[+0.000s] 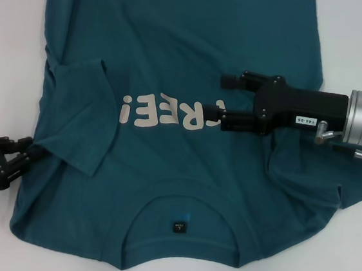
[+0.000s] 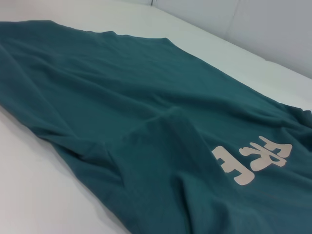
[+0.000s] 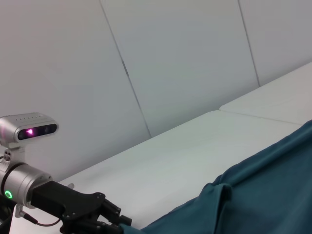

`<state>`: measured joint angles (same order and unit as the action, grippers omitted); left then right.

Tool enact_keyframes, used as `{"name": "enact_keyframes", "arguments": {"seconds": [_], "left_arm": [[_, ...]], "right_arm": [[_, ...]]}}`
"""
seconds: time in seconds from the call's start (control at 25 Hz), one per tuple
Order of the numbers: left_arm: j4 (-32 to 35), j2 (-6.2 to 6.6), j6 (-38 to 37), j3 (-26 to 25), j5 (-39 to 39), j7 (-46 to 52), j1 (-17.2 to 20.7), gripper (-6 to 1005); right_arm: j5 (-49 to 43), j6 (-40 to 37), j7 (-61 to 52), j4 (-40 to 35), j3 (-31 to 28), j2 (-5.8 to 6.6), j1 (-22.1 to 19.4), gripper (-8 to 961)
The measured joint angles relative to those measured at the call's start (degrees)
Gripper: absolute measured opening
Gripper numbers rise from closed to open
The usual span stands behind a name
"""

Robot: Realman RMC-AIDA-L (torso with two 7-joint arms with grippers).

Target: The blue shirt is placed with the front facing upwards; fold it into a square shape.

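your shirt (image 1: 175, 64) lies flat over the table (image 1: 13, 40), collar at the near edge. the left gripper (image 1: 22, 151) is closing on its left edge, probably to fold inward. the right gripper (image 1: 226, 101) hovers wide over the letters, holding nothing.

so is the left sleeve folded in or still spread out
Folded in. The left sleeve lies over the blue shirt's chest beside the lettering; the left tool sits at the shirt's edge.

Teal-blue shirt (image 1: 175, 64) with cream letters (image 1: 170, 113); white table (image 1: 9, 40).
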<state>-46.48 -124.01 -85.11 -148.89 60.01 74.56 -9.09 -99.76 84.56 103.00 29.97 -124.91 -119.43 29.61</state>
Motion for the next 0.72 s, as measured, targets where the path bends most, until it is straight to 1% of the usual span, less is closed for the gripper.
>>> {"name": "enact_keyframes", "arguments": {"seconds": [0.04,0.2,0.28,0.48,0.72], "left_arm": [[0.0,0.00,-0.1,0.0,0.0,0.0,-0.1,449],[0.0,0.00,-0.7,0.1,-0.1,0.0,-0.2,306],[-0.1,0.01,-2.2,0.1,0.0,0.0,-0.3,234],[-0.6,0.06,-7.2,0.1,0.3,0.2,-0.9,14],[0.8,-0.04,-8.5,0.1,-0.1,1.7,-2.1,-1]], "right_arm": [[0.0,0.0,0.0,0.0,0.0,0.00,0.0,900],[0.0,0.0,0.1,0.0,-0.1,0.00,0.0,900],[0.0,0.0,0.1,0.0,-0.1,0.00,0.0,900],[0.0,-0.1,0.1,0.0,-0.1,0.00,0.0,900],[0.0,-0.2,0.2,0.0,-0.1,0.00,-0.1,900]]}}
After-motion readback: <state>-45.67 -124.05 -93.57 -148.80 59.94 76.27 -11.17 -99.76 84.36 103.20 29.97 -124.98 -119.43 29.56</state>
